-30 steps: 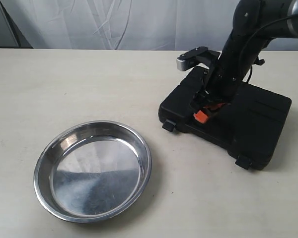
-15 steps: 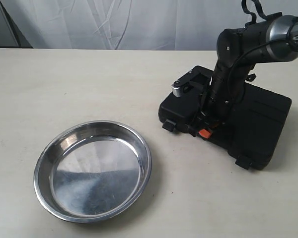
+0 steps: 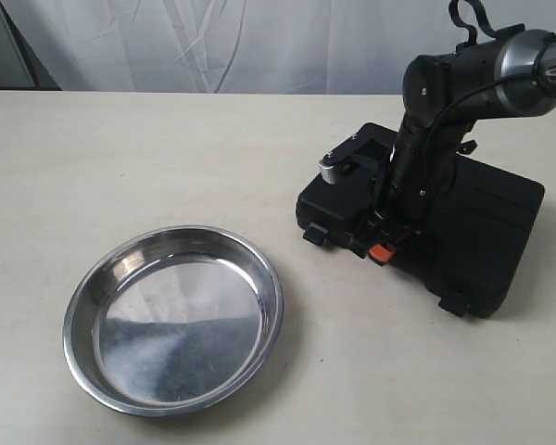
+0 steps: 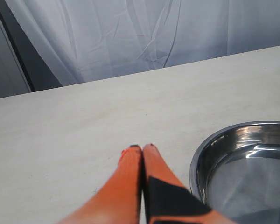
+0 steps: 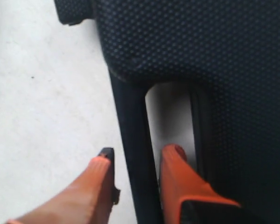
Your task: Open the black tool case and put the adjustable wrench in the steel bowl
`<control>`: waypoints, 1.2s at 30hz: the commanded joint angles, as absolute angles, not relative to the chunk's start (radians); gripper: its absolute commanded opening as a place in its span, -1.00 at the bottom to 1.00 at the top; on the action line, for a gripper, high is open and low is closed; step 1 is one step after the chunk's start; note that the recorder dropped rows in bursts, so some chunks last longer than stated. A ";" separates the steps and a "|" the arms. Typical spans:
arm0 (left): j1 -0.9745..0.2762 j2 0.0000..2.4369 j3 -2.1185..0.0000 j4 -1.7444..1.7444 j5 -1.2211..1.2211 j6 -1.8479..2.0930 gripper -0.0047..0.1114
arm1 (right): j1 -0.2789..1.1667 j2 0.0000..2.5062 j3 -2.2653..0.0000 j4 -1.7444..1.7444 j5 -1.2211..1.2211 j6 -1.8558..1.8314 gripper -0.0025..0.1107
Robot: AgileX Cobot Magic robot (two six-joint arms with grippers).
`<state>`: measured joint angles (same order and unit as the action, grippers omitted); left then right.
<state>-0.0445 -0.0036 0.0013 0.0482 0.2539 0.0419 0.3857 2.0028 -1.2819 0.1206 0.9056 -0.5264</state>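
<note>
The black tool case (image 3: 482, 232) lies closed on the table at the right, so the adjustable wrench is hidden. My right gripper (image 3: 375, 248) is down at the case's front edge. In the right wrist view this gripper (image 5: 140, 151) is open and straddles the case's handle bar (image 5: 130, 121), one orange finger outside it and one in the handle slot, with small gaps on both sides. The steel bowl (image 3: 74, 315) sits empty at the front left. My left gripper (image 4: 142, 148) is shut on nothing, hovering over the table beside the bowl (image 4: 252, 177).
Two latches (image 3: 315, 235) (image 3: 454, 303) sit on the case's front edge either side of the handle. A white curtain (image 3: 259, 37) hangs behind the table. Bare tabletop (image 3: 167, 148) lies between bowl and case.
My right arm has lowered, bringing its gripper down to the handle at the case's front edge. Bowl and case have not moved.
</note>
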 commanded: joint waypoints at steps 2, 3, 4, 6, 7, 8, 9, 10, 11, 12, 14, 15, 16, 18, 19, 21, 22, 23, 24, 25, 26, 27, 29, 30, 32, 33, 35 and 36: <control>-0.043 0.000 0.000 0.046 0.239 0.038 -0.91 | 0.380 1.999 -1.280 0.122 0.909 -0.522 -0.68; -0.043 0.000 0.000 0.046 0.239 0.038 -0.91 | 0.380 1.999 -1.280 0.122 0.910 -0.522 -0.68; -0.043 0.000 0.000 0.046 0.239 0.038 -0.91 | 0.380 1.999 -1.280 0.122 0.910 -0.522 -0.65; -0.043 0.000 0.000 0.046 0.239 0.038 -0.91 | 0.380 1.999 -1.280 0.122 0.910 -0.522 -0.37; -0.043 0.000 0.000 0.046 0.239 0.038 -0.91 | 0.380 1.999 -1.280 0.120 0.910 -0.522 -0.31; -0.043 0.000 0.000 0.046 0.239 0.038 -0.91 | 0.380 1.999 -1.280 0.116 0.910 -0.519 -0.28; -0.043 0.000 0.000 0.046 0.239 0.038 -0.91 | 0.380 1.999 -1.280 0.113 0.910 -0.519 -0.29; -0.043 0.000 0.000 0.046 0.239 0.038 -0.91 | 0.380 1.999 -1.280 0.113 0.910 -0.519 -0.31; -0.043 0.000 0.000 0.046 0.239 0.038 -0.91 | 0.380 1.999 -1.280 0.113 0.909 -0.519 -0.31; -0.043 0.000 0.000 0.046 0.239 0.038 -0.91 | 0.380 1.999 -1.276 0.113 0.907 -0.519 -0.31; -0.043 0.000 0.000 0.046 0.239 0.038 -0.91 | 0.380 1.999 -1.266 0.105 0.891 -0.519 -0.31; -0.043 0.000 0.000 0.046 0.239 0.038 -0.91 | 0.380 1.999 -1.256 0.102 0.876 -0.519 -0.31; -0.043 0.000 0.000 0.046 0.239 0.038 -0.91 | 0.380 1.999 -1.247 0.102 0.861 -0.519 -0.31; -0.043 0.000 0.000 0.046 0.239 0.038 -0.91 | 0.380 1.999 -1.234 0.100 0.838 -0.519 -0.31; -0.043 0.000 0.000 0.046 0.239 0.038 -0.91 | 0.380 1.999 -1.232 0.100 0.832 -0.519 -0.32; -0.043 0.000 0.000 0.046 0.239 0.038 -0.91 | 0.380 1.997 -1.232 0.107 0.827 -0.519 -0.43; -0.043 0.000 0.000 0.046 0.239 0.038 -0.91 | 0.380 1.997 -1.232 0.107 0.827 -0.519 -0.52; -0.043 0.000 0.000 0.046 0.239 0.038 -0.91 | 0.380 1.997 -1.232 0.107 0.827 -0.519 -0.63; -0.043 0.000 0.000 0.046 0.239 0.038 -0.91 | 0.380 1.997 -1.232 0.107 0.827 -0.519 -0.75; -0.043 0.000 0.000 0.046 0.239 0.038 -0.91 | 0.380 1.997 -1.232 0.107 0.829 -0.519 -0.86; -0.043 0.000 0.000 0.046 0.239 0.038 -0.91 | 0.380 1.997 -1.232 0.107 0.831 -0.519 -0.98; -0.043 0.000 0.000 0.046 0.239 0.038 -0.91 | 0.380 1.995 -1.232 0.107 0.833 -0.519 -0.97; -0.043 0.000 0.000 0.046 0.239 0.038 -0.91 | 0.380 1.986 -1.232 0.123 0.838 -0.519 -0.97; -0.043 0.000 0.000 0.046 0.239 0.038 -0.91 | 0.380 1.977 -1.232 0.132 0.840 -0.521 -0.97; -0.043 0.000 0.000 0.046 0.239 0.038 -0.91 | 0.380 1.957 -1.232 0.144 0.840 -0.522 -0.97; -0.043 0.000 0.000 0.046 0.239 0.038 -0.91 | 0.380 1.945 -1.232 0.146 0.842 -0.522 -0.97; -0.043 0.000 0.000 0.046 0.239 0.038 -0.91 | 0.380 1.919 -1.232 0.156 0.842 -0.522 -0.97; -0.043 0.000 0.000 0.046 0.239 0.038 -0.91 | 0.380 1.904 -1.232 0.164 0.842 -0.522 -0.97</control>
<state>-0.0445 -0.0036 0.0013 0.0482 0.2539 0.0419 0.3840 1.9600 -1.2304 0.1312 0.8350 -0.5352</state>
